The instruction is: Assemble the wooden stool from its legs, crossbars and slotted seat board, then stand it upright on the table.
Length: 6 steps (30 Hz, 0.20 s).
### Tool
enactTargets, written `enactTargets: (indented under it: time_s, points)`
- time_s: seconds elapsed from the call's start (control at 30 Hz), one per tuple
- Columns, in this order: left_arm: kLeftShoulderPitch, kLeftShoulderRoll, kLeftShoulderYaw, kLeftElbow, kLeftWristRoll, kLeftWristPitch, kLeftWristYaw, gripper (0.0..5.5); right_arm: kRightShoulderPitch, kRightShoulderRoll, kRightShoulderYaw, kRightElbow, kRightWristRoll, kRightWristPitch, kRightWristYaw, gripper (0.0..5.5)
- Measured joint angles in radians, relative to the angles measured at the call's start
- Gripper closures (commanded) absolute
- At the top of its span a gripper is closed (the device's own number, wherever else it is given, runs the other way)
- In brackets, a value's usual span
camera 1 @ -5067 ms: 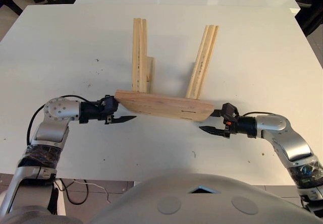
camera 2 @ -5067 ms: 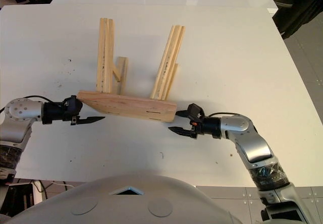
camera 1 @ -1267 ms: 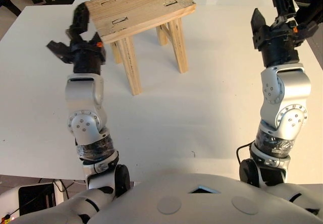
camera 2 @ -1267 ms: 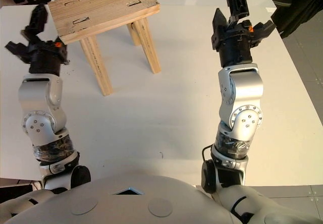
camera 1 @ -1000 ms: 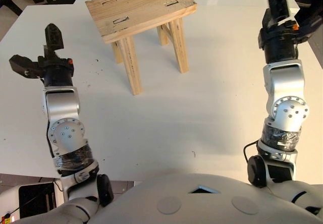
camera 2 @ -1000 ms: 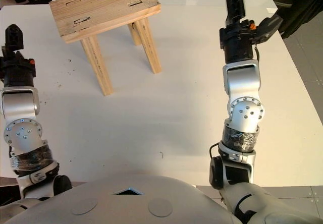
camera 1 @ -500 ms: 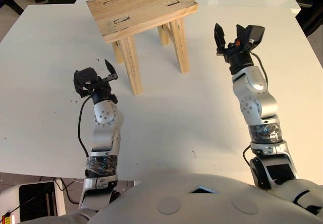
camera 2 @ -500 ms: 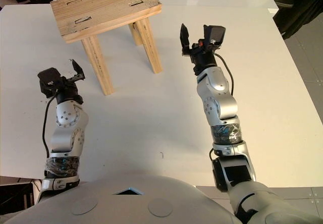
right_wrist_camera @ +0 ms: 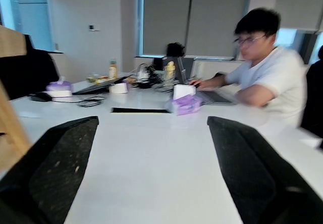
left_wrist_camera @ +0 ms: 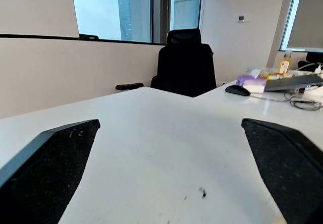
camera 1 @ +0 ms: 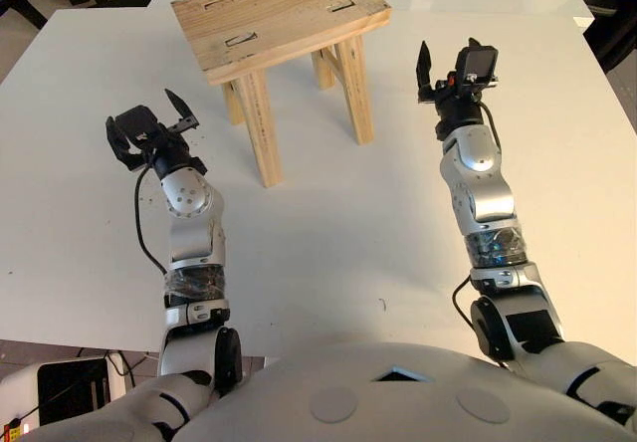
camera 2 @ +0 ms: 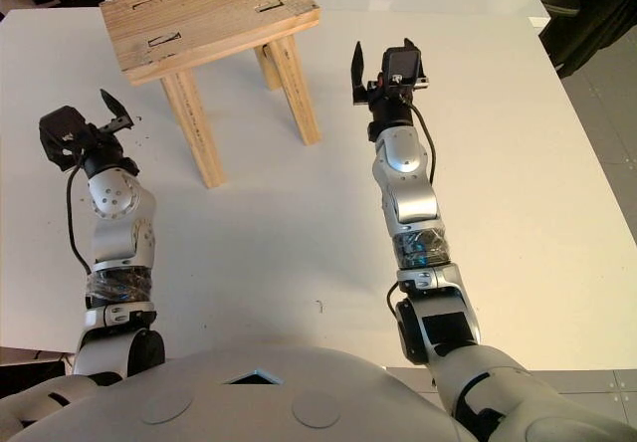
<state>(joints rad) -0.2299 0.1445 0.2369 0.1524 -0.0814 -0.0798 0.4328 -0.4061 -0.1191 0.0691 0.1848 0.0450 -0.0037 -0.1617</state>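
Left eye view, nearest first: both arms reach over the white table. The left gripper and right gripper each have fingers spread wide, holding nothing. Between and beyond them, the assembled wooden stool stands upright, slotted seat uppermost, touching neither gripper.

No text, number or sign can be read anywhere. The pale wooden stool shows bare grain on its seat board. Any print on the small purple packet, lying on the white desk beyond the stool, is too blurred to make out. The small white wall panel is too small to read.
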Motion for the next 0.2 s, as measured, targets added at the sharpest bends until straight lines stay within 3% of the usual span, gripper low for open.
enactTargets:
  time_s: [0.2]
  points:
    - [-0.074, 0.013, 0.013, 0.001, 0.022, 0.058, -0.011, 0.28, 0.006, 0.055, -0.049, -0.018, -0.058, -0.013, -0.106, 1.51]
